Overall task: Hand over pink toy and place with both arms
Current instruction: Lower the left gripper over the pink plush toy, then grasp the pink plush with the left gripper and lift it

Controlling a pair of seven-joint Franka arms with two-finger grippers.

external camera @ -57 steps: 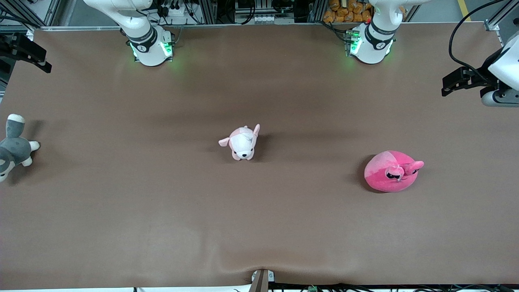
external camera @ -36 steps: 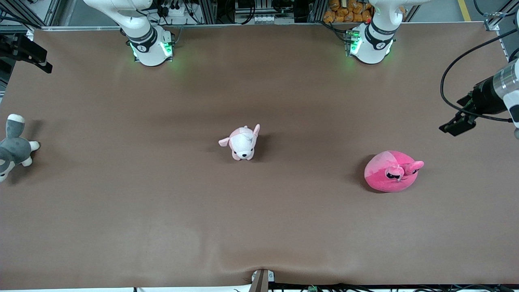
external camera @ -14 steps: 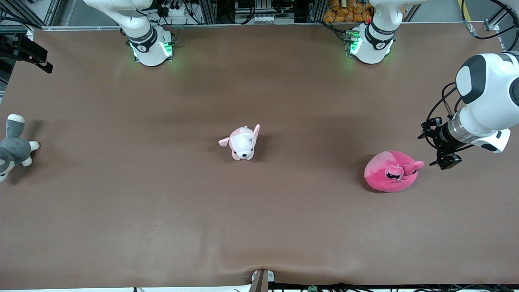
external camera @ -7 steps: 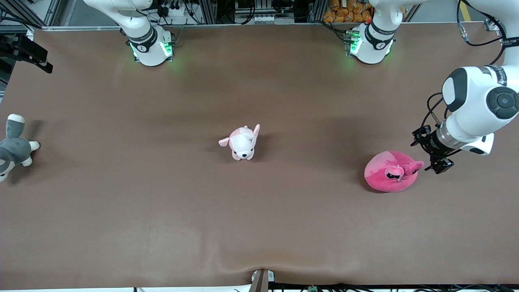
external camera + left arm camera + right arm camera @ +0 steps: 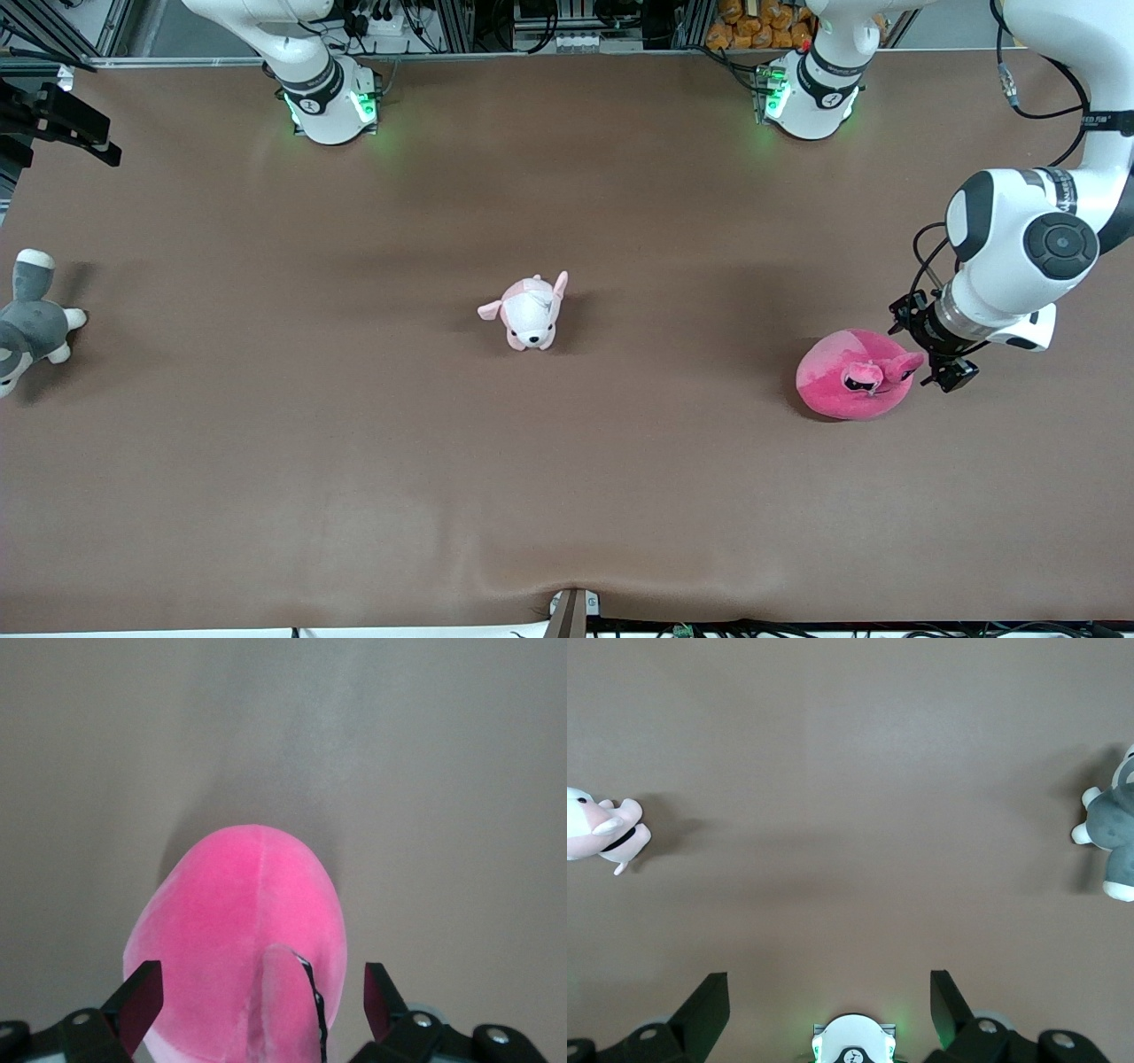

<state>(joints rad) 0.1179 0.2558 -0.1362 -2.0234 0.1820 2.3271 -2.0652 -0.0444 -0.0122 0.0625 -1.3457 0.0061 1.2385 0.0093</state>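
- The right gripper (image 5: pixel 84 146), a small black two-finger tool, shows at the table's edge at the right arm's end; it has barely shifted over the last few seconds, so this arm waits. In the right wrist view its fingers (image 5: pixel 704 1010) stand wide apart with nothing between them, high over bare table.
- The grey-and-white plush animal (image 5: pixel 27 323) lies at the right arm's end of the brown table (image 5: pixel 354 461), unmoved throughout and no part of the job.
- The small pale pink-and-white puppy plush (image 5: pixel 530 312) sits mid-table, likewise exactly where it was in every earlier picture.
- The pink toy (image 5: pixel 852 375), a large round hot-pink plush blob with little ears and slanted black eyes, rests on the table toward the left arm's end, a little nearer the front camera than the puppy. It has not budged.
- The left gripper (image 5: pixel 930 359) is what changed: four seconds ago it hung near the table's edge well apart from the toy; since then the arm has swung in and lowered, and half a second ago it was only slightly farther off than now. It now hangs above the toy.
- In the left wrist view its fingers (image 5: pixel 142 1001) are spread wide, still above the pink toy (image 5: pixel 239 939), not yet closed on it.
- I judge the approach nearly finished: the pick-up looks imminent, while the handover and placing remain undone.
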